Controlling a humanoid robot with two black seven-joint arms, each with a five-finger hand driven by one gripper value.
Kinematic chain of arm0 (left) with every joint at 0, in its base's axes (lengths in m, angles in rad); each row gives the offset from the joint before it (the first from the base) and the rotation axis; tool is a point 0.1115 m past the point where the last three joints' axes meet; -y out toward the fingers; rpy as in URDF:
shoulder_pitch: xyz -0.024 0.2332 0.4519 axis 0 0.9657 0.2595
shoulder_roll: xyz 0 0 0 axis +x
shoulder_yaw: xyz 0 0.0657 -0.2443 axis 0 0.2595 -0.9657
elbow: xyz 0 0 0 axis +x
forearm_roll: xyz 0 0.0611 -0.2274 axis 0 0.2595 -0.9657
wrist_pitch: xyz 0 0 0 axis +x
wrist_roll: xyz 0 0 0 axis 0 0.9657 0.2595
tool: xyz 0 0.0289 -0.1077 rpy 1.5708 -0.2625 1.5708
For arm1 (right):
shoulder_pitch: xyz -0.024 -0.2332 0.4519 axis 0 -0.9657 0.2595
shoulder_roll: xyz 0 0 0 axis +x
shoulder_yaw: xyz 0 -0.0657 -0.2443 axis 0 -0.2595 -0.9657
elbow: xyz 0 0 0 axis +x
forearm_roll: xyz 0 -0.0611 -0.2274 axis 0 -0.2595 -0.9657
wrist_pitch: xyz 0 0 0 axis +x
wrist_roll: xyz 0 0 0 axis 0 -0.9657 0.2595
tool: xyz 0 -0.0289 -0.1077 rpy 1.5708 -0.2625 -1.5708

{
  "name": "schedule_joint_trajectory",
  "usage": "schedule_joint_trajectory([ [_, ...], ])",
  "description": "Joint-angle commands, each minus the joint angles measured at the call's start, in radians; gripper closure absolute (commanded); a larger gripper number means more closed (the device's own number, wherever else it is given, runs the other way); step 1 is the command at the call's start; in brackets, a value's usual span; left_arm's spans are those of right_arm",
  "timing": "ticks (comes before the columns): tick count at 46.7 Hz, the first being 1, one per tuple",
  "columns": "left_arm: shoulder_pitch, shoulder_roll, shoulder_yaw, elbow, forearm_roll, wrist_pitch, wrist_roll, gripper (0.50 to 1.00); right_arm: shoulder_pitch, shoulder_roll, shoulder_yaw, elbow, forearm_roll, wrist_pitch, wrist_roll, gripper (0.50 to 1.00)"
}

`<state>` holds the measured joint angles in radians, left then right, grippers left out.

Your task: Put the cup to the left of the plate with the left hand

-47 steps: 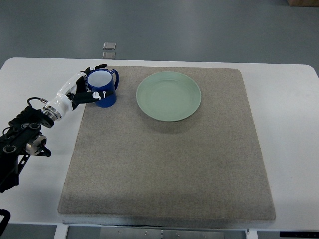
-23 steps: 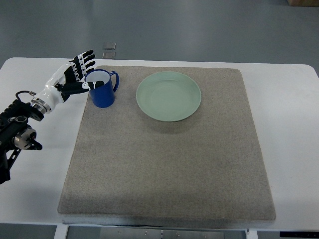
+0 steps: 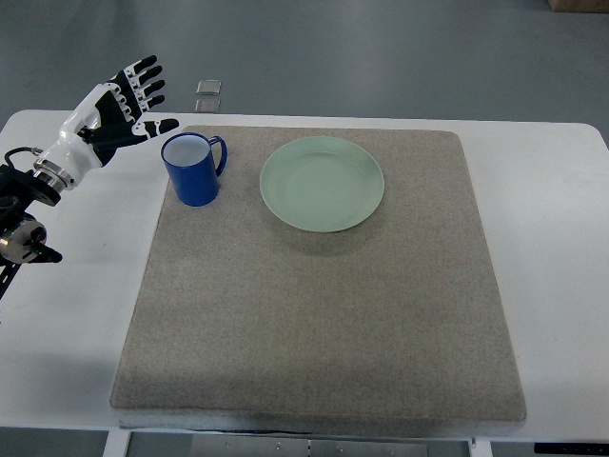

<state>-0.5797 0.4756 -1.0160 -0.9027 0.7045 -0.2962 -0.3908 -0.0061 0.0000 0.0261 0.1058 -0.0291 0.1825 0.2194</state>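
Observation:
A blue cup [image 3: 194,168] with a white inside stands upright on the grey mat [image 3: 324,314], its handle pointing right. It is just left of the pale green plate [image 3: 323,184], with a small gap between them. My left hand [image 3: 124,103] is up and to the left of the cup, apart from it, with fingers spread and holding nothing. Its arm comes in from the left edge. The right arm does not show.
The mat lies on a white table [image 3: 561,219]. Two small grey squares [image 3: 207,96] lie on the floor beyond the table's far edge.
My left hand let go of the cup, opened its fingers and drew back up and to the left. The cup stayed standing on the mat.

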Motion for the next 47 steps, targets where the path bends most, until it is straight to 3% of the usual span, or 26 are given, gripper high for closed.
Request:
schedule_joint_trajectory([
  [1,-0.020,0.021,0.001,-0.001,-0.042,0.002,-0.002,0.500,0.000,0.000,0.000,0.000,0.000,0.000,0.000,0.568],
  [10,-0.048,0.116,0.017,-0.001,-0.224,-0.026,-0.003,0.500,0.002,0.000,0.000,0.000,0.000,0.000,0.000,0.568],
  [22,-0.048,0.192,0.010,-0.004,-0.282,-0.190,0.044,0.500,0.000,0.000,0.000,0.000,0.000,0.000,0.000,0.568],
  [25,-0.048,0.202,0.008,-0.005,-0.359,-0.216,0.107,0.500,0.000,0.000,0.000,0.000,0.000,0.000,0.000,0.568],
  [37,-0.046,0.233,-0.022,-0.005,-0.807,-0.315,0.522,0.500,0.000,0.000,0.000,0.000,0.000,0.000,0.000,0.568],
  [42,-0.048,0.229,-0.030,0.001,-0.826,-0.315,0.612,0.500,0.000,0.000,0.000,0.000,0.000,0.000,0.000,0.568],
  [47,-0.069,0.218,-0.029,0.016,-0.829,-0.315,0.650,0.500,0.000,0.000,0.000,0.000,0.000,0.000,0.000,0.568],
])
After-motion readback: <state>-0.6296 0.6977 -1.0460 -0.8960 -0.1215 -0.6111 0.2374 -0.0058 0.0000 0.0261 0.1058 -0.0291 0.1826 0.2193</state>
